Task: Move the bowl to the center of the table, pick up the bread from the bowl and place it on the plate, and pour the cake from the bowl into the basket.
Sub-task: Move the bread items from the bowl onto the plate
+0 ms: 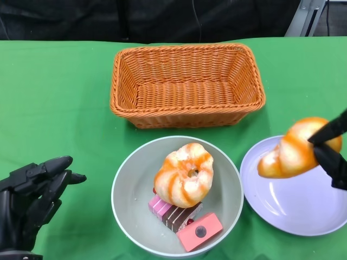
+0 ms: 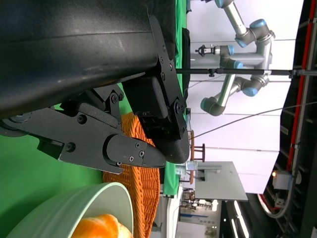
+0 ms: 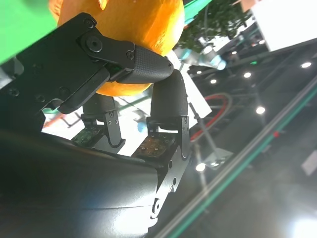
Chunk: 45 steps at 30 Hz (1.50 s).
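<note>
Nearest the head camera sits the pale green bowl, at the near middle of the green table. It holds a glazed, orange-striped bread ring resting on a layered pink-and-brown cake slice, with a pink cake block beside it at the bowl's near right. Just right of the bowl lies the pale lilac plate, its rim almost meeting the bowl's. Beyond both, toward the far middle, stands the woven orange basket, with nothing visible inside.

At the right edge, the right hand pinches a second piece of bread, orange and twisted, lifted above the plate's far part; the right wrist view shows black fingers clamped against its orange crust. At the near left, the left hand hovers over the cloth beside the bowl, holding nothing, fingers loosely apart and lightly curled.

The step in hand looks to be setting this bread on the plate. To do it well, lower the roll over the plate's middle until it nearly rests there, then let go, so it neither rolls off the shallow rim nor knocks the bowl. One bread ring remains in the bowl, atop the cake, so it likely needs lifting out before any pouring into the basket.
</note>
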Motion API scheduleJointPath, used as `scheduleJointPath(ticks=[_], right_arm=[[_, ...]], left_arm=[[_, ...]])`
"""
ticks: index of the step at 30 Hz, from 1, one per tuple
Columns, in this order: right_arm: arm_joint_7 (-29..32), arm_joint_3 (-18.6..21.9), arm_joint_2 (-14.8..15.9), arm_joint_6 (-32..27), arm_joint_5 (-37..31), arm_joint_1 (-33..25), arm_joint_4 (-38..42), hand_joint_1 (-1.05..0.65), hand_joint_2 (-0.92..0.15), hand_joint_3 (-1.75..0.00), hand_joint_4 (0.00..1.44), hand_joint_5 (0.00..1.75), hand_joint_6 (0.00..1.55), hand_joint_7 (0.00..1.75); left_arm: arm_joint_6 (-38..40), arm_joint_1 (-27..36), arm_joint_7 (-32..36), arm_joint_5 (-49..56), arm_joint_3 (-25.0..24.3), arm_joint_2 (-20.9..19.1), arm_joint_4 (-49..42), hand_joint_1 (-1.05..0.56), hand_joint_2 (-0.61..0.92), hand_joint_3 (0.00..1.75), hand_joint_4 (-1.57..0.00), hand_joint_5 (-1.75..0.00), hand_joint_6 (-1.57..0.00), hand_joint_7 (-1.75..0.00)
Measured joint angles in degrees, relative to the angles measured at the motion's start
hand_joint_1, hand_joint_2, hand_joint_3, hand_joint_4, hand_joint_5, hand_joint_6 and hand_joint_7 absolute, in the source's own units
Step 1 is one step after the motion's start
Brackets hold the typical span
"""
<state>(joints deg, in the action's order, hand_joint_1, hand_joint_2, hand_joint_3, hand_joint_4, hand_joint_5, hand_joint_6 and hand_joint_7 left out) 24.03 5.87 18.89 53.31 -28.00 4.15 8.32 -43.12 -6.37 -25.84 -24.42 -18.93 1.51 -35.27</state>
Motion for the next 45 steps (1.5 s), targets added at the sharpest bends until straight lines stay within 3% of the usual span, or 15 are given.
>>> scheduleJointPath(ticks=[8, 11, 14, 19, 21, 23, 26, 28, 40, 45], right_arm=[[-0.77, 0.05, -1.68, -1.11, 0.56, -3.16, 1.6, -0.17, -0.45, -0.93, 0.86, 1.45, 0.76, 1.22], [-3.63, -0.51, -2.08, -3.76, 2.61, -5.12, 1.56, -0.16, -0.52, -0.76, 0.83, 1.54, 0.8, 1.13], [-6.78, -1.91, -2.78, -7.85, 4.19, -6.85, 1.9, -0.17, -0.66, -0.53, 0.79, 1.58, 0.8, 1.03], [-9.67, -3.33, -3.56, -12.48, 5.37, -7.42, 5.9, -0.2, -0.77, -0.35, 0.75, 1.63, 0.79, 0.98], [-13.08, -4.27, -3.74, -15.03, 8.36, -7.44, 6.67, -0.17, -0.85, -0.26, 0.7, 1.51, 0.76, 0.94], [-17.39, -4.82, -3.8, -18.4, 11.97, -7.47, 6.7, -0.12, -0.9, -0.17, 0.72, 1.26, 0.75, 0.83], [-21.28, -4.87, -3.77, -22.17, 14.5, -7.78, 6.11, -0.12, -0.92, -0.13, 0.75, 0.98, 0.77, 0.61], [-22.4, -4.96, -3.79, -23.42, 14.59, -8.17, 5.82, -0.13, -0.92, -0.13, 0.76, 0.93, 0.78, 0.56], [-20.04, -4.95, -4.56, -25.55, 12.01, -8.13, 5.4, -0.14, -0.92, -0.08, 0.83, 1.1, 0.87, 0.57], [-19.36, -5.02, -4.75, -24.71, 11.73, -7.17, 7.33, -0.13, -0.92, -0.07, 0.8, 1.14, 0.86, 0.61]], left_arm=[[0.39, 0.01, -0.51, -0.33, -0.05, -0.29, -0.12, -0.28, 0.92, 0.12, -0.91, -0.91, -1.29, -0.01], [0.43, 0.03, -0.49, -0.3, -0.06, -0.3, -0.12, -0.28, 0.92, 0.12, -0.91, -0.9, -1.29, -0.01], [0.44, 0.03, -0.49, -0.24, -0.05, -0.3, -0.12, -0.28, 0.92, 0.13, -0.91, -0.9, -1.29, -0.01], [0.46, 0.08, -0.49, -0.24, -0.02, -0.3, -0.11, -0.26, 0.92, 0.15, -0.9, -0.9, -1.3, -0.01], [0.46, 0.11, -0.5, -0.24, -0.03, -0.31, -0.11, -0.26, 0.92, 0.16, -0.89, -0.9, -1.29, -0.01], [0.46, 0.11, -0.53, -0.26, -0.02, -0.33, -0.11, -0.27, 0.92, 0.15, -0.89, -0.9, -1.29, -0.01], [0.52, 0.12, -0.56, -0.33, -0.04, -0.42, -0.11, -0.28, 0.92, 0.13, -0.9, -0.91, -1.3, -0.01], [0.55, 0.13, -0.69, -0.4, -0.05, -0.45, -0.11, -0.28, 0.92, 0.13, -0.9, -0.91, -1.29, -0.01], [0.54, 0.11, -2.3, -0.76, -0.29, -0.97, -1.15, -0.27, 0.92, 0.14, -0.91, -0.9, -1.29, 0.0], [0.5, 0.11, -3.16, -0.83, -0.6, -0.99, -2.06, -0.27, 0.92, 0.16, -0.9, -0.91, -1.29, -0.01]])
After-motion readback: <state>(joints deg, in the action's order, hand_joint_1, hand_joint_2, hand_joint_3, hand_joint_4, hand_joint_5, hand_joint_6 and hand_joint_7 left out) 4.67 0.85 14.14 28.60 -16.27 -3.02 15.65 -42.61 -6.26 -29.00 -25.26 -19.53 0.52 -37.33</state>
